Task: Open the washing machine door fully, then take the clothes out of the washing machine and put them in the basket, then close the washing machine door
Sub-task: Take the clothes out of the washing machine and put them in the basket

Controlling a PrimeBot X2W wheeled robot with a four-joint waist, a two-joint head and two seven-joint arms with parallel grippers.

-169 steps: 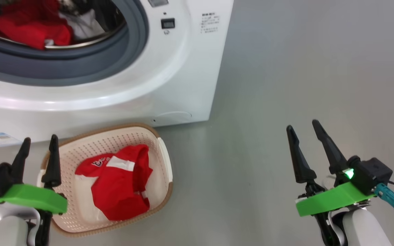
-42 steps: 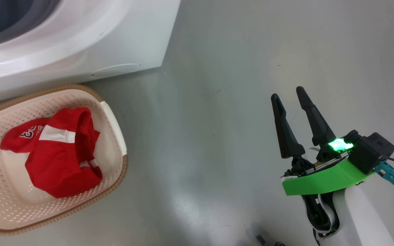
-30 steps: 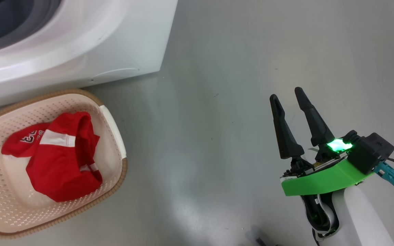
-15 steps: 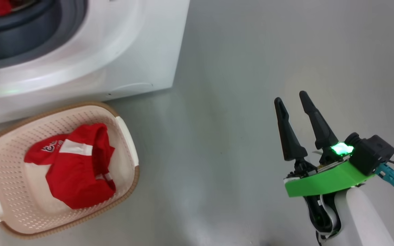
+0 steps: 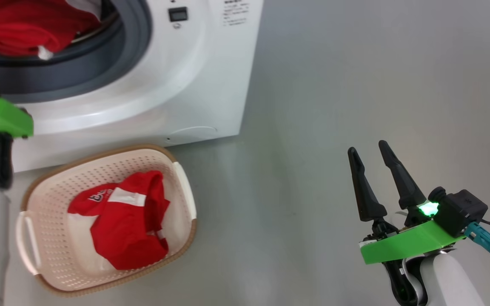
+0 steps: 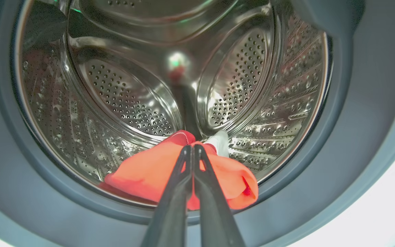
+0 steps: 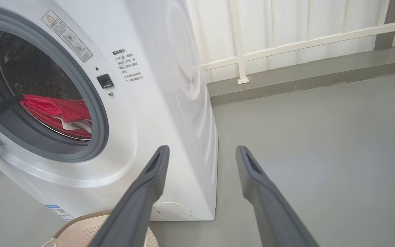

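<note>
**Fingers of the left gripper [image 6: 191, 148] shut at the drum; those of the right gripper [image 5: 367, 146] spread over bare floor**

Left pair shut on red cloth, some of it seen in the slim gap between. Just past and beneath those tips: a red garment [image 6: 142, 175] and a scrap of white fabric [image 6: 219, 142]. Both heaped at the front lip of the steel drum [image 6: 122, 96], inside the grey gasket [image 6: 351, 113] of the washing machine [image 5: 177, 85], its mouth uncovered.

Down and to the right of the left fingers, on the floor [image 5: 355, 63] close against the machine's front: the basket [image 5: 100, 154]. Inside it, a second red garment [image 5: 126, 221] with a white panel and lettering.

Well to the right of the basket, the right pair wide apart and empty, above grey floor. Machine's right corner off to their left, a white railing [image 7: 286, 37] beyond their tips.
</note>
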